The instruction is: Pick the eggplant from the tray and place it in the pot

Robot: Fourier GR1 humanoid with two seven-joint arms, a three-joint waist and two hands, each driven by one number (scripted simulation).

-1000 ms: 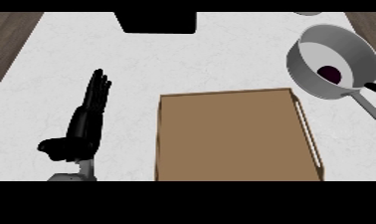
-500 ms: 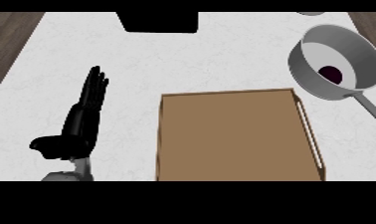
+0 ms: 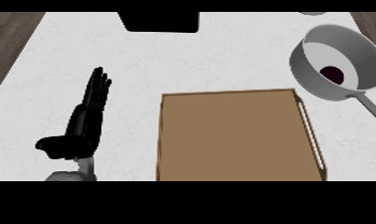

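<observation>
A dark purple eggplant lies inside the grey pot at the right edge of the white counter. The pot's handle sticks out toward the lower right. The brown wooden tray sits in the lower middle with nothing on it. My left hand rests at the lower left, left of the tray, fingers straight and pointing up, holding nothing. No right hand shows in the view.
A black rectangular object sits at the counter's far edge, top centre. A small grey thing peeks in at the top right. Dark wooden floor shows beyond the counter's left side.
My left hand has drifted slightly to the right. The eggplant, pot and tray have not moved.
</observation>
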